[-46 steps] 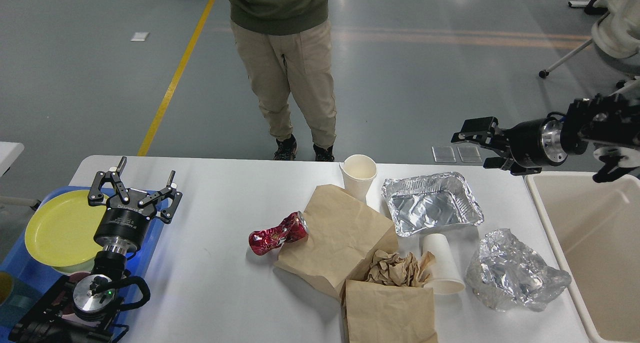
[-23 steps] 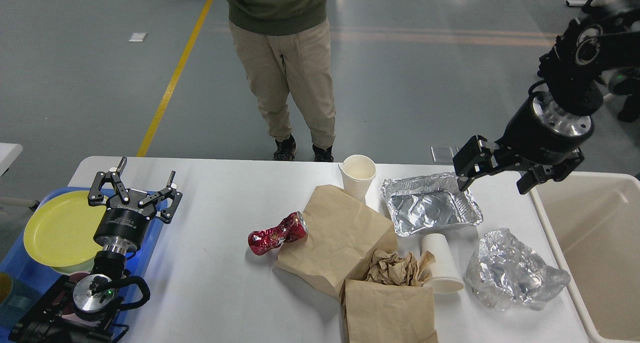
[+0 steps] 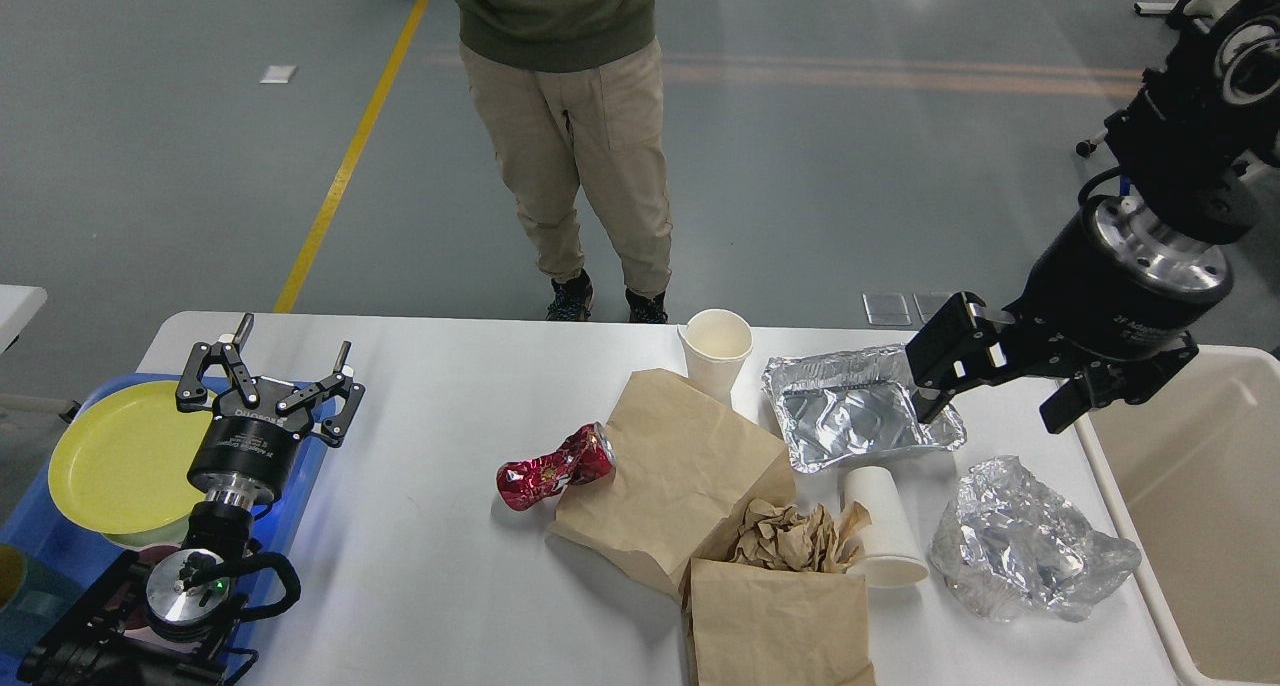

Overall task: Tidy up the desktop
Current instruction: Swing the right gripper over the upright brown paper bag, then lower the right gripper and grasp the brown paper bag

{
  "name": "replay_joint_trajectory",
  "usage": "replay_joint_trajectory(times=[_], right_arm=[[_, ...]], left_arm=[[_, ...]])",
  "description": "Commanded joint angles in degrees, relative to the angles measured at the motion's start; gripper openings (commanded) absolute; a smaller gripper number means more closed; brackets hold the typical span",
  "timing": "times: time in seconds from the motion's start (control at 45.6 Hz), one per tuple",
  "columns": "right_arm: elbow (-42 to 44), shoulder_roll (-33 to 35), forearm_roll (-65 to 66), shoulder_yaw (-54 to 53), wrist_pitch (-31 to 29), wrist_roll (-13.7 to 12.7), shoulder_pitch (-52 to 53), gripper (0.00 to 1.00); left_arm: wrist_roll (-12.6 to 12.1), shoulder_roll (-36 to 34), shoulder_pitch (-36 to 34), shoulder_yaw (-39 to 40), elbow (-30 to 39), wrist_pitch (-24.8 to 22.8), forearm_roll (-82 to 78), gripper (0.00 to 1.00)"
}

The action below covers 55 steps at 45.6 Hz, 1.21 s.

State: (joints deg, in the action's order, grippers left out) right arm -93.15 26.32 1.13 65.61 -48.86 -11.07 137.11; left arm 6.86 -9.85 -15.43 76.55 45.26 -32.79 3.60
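The white desktop [image 3: 430, 566] carries litter. There is a crushed red can [image 3: 555, 466], a flat brown paper bag [image 3: 670, 466] and a second bag [image 3: 780, 621] with crumpled paper [image 3: 790, 536]. An upright paper cup [image 3: 716, 351] and a lying paper cup [image 3: 885, 531] are there too. So are a foil tray [image 3: 850, 411] and a crumpled foil ball [image 3: 1030, 541]. My right gripper [image 3: 990, 411] is open and empty. It hangs high above the table, in my view across the foil tray's right edge, with one finger [image 3: 930, 391] over the rim. My left gripper [image 3: 290, 351] is open and empty at the table's left end.
A beige bin [image 3: 1200, 506] stands against the table's right end. A blue tray [image 3: 40, 556] with a yellow plate [image 3: 120, 456] sits at the left, beside my left arm. A person [image 3: 580, 166] stands at the table's far edge.
My right arm has swung from pointing sideways beyond the table's far right corner to pointing downward, and has risen, now in my view across the foil tray's right edge. The left arm has not moved.
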Motion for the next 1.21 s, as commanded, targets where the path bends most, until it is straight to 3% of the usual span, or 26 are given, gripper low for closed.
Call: replay_joint_trajectory(times=[0.0,0.219,0.351,0.68,1.009,1.075,1.119,1.184], right_arm=[[0.16,0.75,0.10,-0.05,2.01,0.08,-4.13,1.00],[0.16,0.22,0.45,-0.84,7.64,0.17,-13.97,1.00],[0.25,0.22,0.71,-8.03,9.92,0.08,-24.95,1.00],[1.66,-6.72,3.08,-11.82,30.48,-0.44,-43.76,1.00],[3.50,-12.70,2.91,-13.14,37.70,-0.53,-52.38,0.99],[4.20,-13.05,2.91,-13.93,38.49,-0.53,-53.26,0.95],[5.00,-14.19,2.91,-13.93,38.84,-0.53,-53.97,0.84],[5.96,-15.16,2.91,-13.93,39.19,-0.53,-55.02,0.80]], left_arm=[[0.00,0.00,0.05,0.00,0.09,0.00,0.00,0.96],[0.00,0.00,-0.04,0.00,0.00,0.00,0.00,0.96],[0.00,0.00,-0.04,0.00,0.09,0.00,0.00,0.96],[0.00,0.00,0.05,0.00,0.00,0.00,0.00,0.96],[0.00,0.00,0.05,0.00,0.09,0.00,0.00,0.96],[0.00,0.00,0.05,0.00,0.00,0.00,0.00,0.96],[0.00,0.00,0.05,0.00,0.00,0.00,0.00,0.96],[0.00,0.00,-0.04,0.00,0.00,0.00,0.00,0.96]])
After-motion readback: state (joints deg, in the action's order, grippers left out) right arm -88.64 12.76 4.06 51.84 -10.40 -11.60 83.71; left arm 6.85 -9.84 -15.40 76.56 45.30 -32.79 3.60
